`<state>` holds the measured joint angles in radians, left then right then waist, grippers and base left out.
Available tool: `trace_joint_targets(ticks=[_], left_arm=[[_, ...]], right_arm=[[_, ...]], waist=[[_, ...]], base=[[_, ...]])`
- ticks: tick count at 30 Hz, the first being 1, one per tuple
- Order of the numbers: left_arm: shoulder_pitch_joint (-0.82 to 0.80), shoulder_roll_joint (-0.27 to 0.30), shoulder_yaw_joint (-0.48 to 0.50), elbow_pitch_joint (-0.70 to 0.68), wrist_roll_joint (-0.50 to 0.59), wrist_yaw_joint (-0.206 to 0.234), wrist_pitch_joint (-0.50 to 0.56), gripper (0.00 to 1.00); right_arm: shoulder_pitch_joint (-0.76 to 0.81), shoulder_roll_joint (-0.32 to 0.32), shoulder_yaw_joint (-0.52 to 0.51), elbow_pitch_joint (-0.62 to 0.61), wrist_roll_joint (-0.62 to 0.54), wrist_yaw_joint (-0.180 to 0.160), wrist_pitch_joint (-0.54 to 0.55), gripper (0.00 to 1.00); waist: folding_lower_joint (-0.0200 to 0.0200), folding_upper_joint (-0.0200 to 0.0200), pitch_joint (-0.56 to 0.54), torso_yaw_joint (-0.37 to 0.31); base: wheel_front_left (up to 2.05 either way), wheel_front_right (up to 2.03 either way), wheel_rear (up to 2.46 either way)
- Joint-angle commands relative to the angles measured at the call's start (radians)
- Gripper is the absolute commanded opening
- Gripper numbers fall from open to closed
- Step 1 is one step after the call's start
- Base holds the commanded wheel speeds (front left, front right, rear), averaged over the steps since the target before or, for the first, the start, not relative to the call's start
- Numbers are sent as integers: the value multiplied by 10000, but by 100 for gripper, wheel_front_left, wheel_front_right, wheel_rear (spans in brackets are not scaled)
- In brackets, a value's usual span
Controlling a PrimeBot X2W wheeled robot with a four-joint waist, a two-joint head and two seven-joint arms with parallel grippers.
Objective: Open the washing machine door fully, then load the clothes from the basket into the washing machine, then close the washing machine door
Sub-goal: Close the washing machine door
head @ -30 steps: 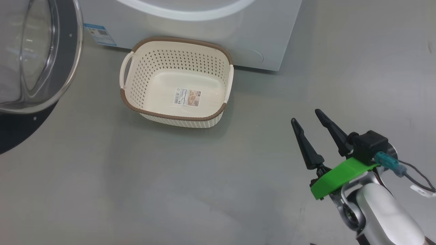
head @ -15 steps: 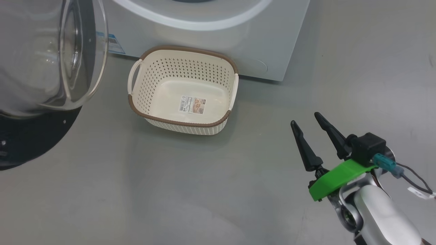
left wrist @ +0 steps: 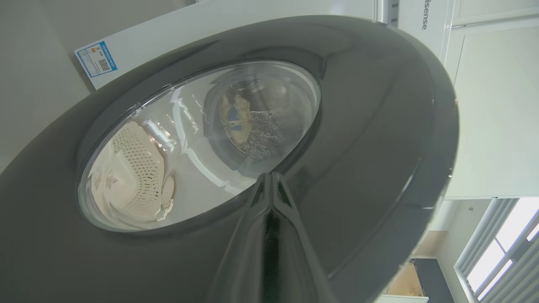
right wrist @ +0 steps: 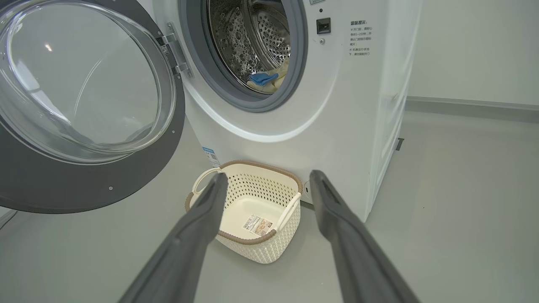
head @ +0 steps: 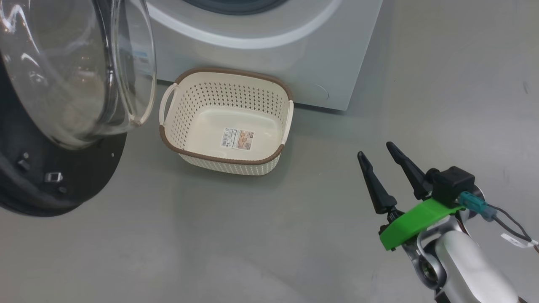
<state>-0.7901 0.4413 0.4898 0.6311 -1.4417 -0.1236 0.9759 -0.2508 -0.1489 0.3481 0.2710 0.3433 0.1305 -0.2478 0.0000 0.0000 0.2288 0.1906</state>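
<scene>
now the washing machine door (head: 71, 105) sits further across the head view than a second ago: its glass bowl, then well apart from the basket (head: 227, 167), hangs just beside the basket's 9 o'clock end. the whole view has shifted a little, so part of that is the camera, but the gap to the basket has shrunk, which i read as the door swinging back toward the washing machine (head: 269, 63). the basket is empty and the clothes (right wrist: 262, 79) lie low in the drum (right wrist: 257, 38), so loading looks done and closing is the step in hand.

the left claw (left wrist: 269, 179) has its fingers pressed together on nothing, tips seemingly touching the door's glossy black outer rim at about 4 o'clock of the glass. the right claw (head: 375, 150) is spread wide and empty over the floor (head: 252, 235) at 4 o'clock of the head view, well apart from the basket.

the door stands upright at 9 to 10 o'clock, hinged at the opening's 9 o'clock side; its bowl bulges toward 3 o'clock, at the basket and machine front. being round, its face has no long axis; from above its plane runs roughly 12 to 6. the opening is not yet covered.
</scene>
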Motion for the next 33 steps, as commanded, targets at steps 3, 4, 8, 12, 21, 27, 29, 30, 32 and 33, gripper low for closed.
trace_joint_targets(ticks=[3, 4, 8, 12, 21, 27, 29, 30, 32, 33], left_arm=[[164, 153, 3, -931, -274, -70, 429, 0], [241, 50, -44, -1097, -326, -70, 535, 0], [580, -306, -222, -1744, -411, -38, 800, 0], [911, -611, -362, -2292, -402, 63, 900, 0], [1507, -1481, -755, -3293, -430, 131, 987, 0], [1777, -2114, -1012, -3831, -471, 99, 918, 0], [1815, -2332, -1069, -4033, -493, 135, 846, 0], [1822, -2425, -1105, -4114, -495, 160, 819, 0], [1818, -2584, -1181, -4223, -472, 210, 757, 0], [1806, -2668, -1216, -4273, -462, 237, 716, 0]], right_arm=[[-17, 123, 161, -213, 61, 2, -128, 100], [-3, 138, 169, -198, 67, 2, -129, 100], [31, 196, 179, -149, 97, 2, -134, 100], [33, 237, 147, -186, 116, 2, -136, 100], [97, 329, 121, -240, 121, 2, -138, 100], [104, 369, 115, -238, 126, 2, -138, 100], [96, 384, 141, -227, 131, 2, -138, 100], [92, 397, 141, -230, 134, 2, -138, 100], [89, 423, 165, -237, 138, 2, -139, 100], [86, 435, 165, -243, 146, 2, -139, 100]], waist=[[0, 0, -88, -73], [0, 0, -115, -96], [0, 0, -219, -225], [0, 0, -286, -376], [0, 0, -383, -680], [0, 0, -453, -918], [0, 0, -468, -1013], [0, 0, -471, -1059], [0, 0, -476, -1175], [0, 0, -471, -1237]], base=[[0, 0, 0], [0, 0, 0], [0, 0, 0], [0, 0, 0], [0, 0, 0], [0, 0, 0], [0, 0, 0], [0, 0, 0], [0, 0, 0], [0, 0, 0]])
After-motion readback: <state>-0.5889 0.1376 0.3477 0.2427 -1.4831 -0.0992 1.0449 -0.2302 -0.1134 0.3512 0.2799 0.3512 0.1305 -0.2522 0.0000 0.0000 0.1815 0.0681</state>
